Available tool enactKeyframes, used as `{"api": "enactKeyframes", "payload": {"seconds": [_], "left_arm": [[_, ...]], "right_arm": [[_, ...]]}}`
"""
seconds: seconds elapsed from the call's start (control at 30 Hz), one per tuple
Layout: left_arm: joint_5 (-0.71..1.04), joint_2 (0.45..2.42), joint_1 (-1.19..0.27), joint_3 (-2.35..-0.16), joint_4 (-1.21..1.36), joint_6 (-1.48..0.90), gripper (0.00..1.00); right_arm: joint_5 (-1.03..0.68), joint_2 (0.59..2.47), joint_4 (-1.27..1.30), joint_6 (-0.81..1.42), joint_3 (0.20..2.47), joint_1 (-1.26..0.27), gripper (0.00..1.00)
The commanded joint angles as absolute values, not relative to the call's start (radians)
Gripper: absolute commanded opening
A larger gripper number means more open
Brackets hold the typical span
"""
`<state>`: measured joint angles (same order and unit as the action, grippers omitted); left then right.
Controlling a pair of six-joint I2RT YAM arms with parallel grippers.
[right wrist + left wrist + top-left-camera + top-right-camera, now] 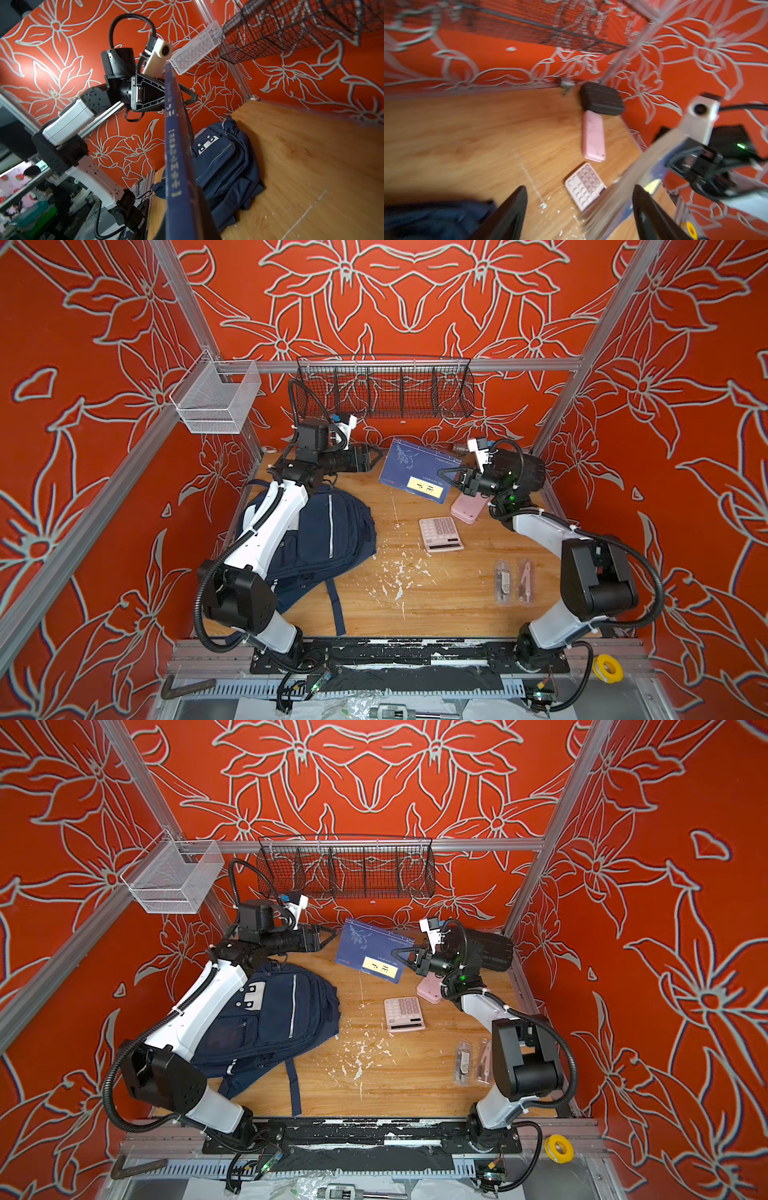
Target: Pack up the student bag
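**Student bag** [320, 531]: navy, lying flat at left of centre in both top views, partly under the left arm. Nothing shows inside it.

**Blue book** [415, 470]: raised off the table [457, 605] at upper centre, tilted. The right gripper [446, 476] is clenched on its right edge. The left gripper [376, 456], jaws spread and empty, is just beside its left edge.

**Unpacked, on the table:** calculator [440, 534], centre right; pink case [469, 508], under the right gripper; two clear packets [513, 581], lower right; black hard case [602, 98], by the back wall.

**Progress (judged):** early. One item is lifted and none is stowed.

**Not legible:**
- The left arm hides the bag's top, so I cannot tell whether the bag is open or zipped.
- In both top views the right arm covers the black hard case.
- The left wrist view is blurred.
- The packets' contents and the book's lettering are too small to read.
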<state>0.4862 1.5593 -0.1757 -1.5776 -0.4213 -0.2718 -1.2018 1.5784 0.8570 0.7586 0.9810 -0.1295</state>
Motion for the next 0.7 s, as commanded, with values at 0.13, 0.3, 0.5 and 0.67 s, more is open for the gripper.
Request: {"api": "enactKeyframes", "payload": {"seconds": [0.13, 0.3, 0.5, 0.67], "left_arm": [[0.012, 1.573, -0.240, -1.589, -0.887, -0.330, 0.78], [-0.155, 1.637, -0.342, -1.501, -0.937, -0.394, 0.71], [-0.187, 1.751, -0.347, -1.480, -1.017, -0.480, 0.70], [-0.205, 1.835, -0.351, -1.456, -1.017, -0.506, 0.69]], "right_arm": [[-0.969, 1.387, -0.077, 0.177, 1.068, -0.123, 0.00], [-0.955, 1.358, -0.065, 0.239, 1.016, -0.126, 0.00], [-0.944, 1.374, -0.081, 0.265, 1.000, -0.135, 0.00], [-0.939, 1.397, -0.110, 0.265, 1.011, -0.146, 0.00]]}}
